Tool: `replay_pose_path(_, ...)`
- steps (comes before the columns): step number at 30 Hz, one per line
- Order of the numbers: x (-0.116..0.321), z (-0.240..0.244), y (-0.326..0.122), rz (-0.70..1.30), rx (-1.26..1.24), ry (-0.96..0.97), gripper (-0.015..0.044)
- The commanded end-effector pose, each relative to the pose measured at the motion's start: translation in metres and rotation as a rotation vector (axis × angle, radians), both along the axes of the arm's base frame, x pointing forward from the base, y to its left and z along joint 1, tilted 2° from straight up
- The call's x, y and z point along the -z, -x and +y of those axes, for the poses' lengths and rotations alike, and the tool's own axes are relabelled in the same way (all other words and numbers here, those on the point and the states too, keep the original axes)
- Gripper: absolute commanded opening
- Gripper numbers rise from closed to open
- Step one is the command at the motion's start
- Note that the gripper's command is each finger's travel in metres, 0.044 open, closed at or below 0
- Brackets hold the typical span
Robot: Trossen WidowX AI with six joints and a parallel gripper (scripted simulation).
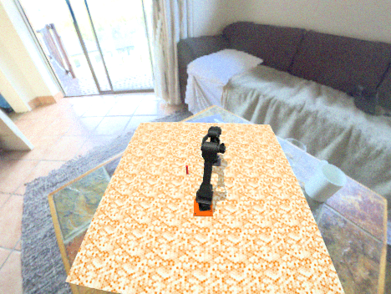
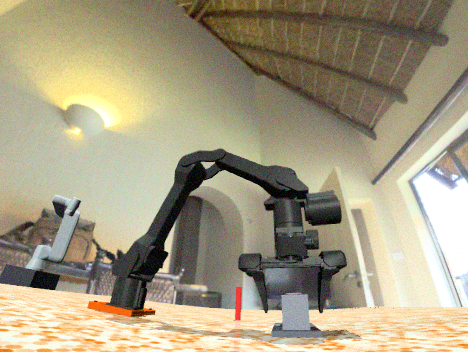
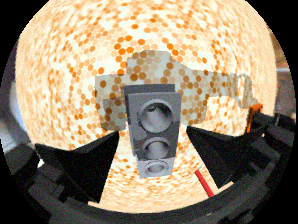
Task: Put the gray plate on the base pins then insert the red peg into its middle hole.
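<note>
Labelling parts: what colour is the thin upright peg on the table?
Red; the thin upright peg shows best in the exterior view.

A home living rm; dark sofa (image 1: 317, 54) w/ a pale throw and white pillow (image 1: 223, 64) along the wall; glass coffee table (image 1: 359, 221) on a grey rug (image 1: 39, 234); terracotta floor tiles; curtained sliding patio doors (image 1: 100, 42); timber-beamed ceiling (image 2: 320, 55); glowing wall lamp (image 2: 84, 119).

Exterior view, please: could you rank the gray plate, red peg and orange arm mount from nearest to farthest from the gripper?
1. Gray plate: directly beneath the open gripper.
2. Red peg: upright, just left of it.
3. Orange arm mount: far left.
</note>
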State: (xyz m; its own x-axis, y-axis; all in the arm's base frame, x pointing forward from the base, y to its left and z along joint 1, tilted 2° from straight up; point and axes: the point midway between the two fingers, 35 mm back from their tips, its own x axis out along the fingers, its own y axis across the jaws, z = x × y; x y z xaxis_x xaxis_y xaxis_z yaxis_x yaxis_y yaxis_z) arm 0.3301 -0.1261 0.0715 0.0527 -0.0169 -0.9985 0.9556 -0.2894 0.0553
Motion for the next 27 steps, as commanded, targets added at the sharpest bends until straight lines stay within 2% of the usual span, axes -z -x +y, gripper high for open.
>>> replay_pose_path(1,-0.028,-0.002,-0.004,-0.012,0.000,0.003,0.0440)
replay_pose_path(7,-0.105,0.000,0.003,-0.006,0.002,-0.004,0.0440)
replay_pose_path(13,-0.114,0.001,0.001,-0.006,-0.004,-0.004,0.0440)
replay_pose_path(19,-0.115,0.088,0.014,-0.001,-0.217,0.000,0.0440)
replay_pose_path(27,-0.108,0.190,0.071,0.003,-0.532,0.009,0.0440)
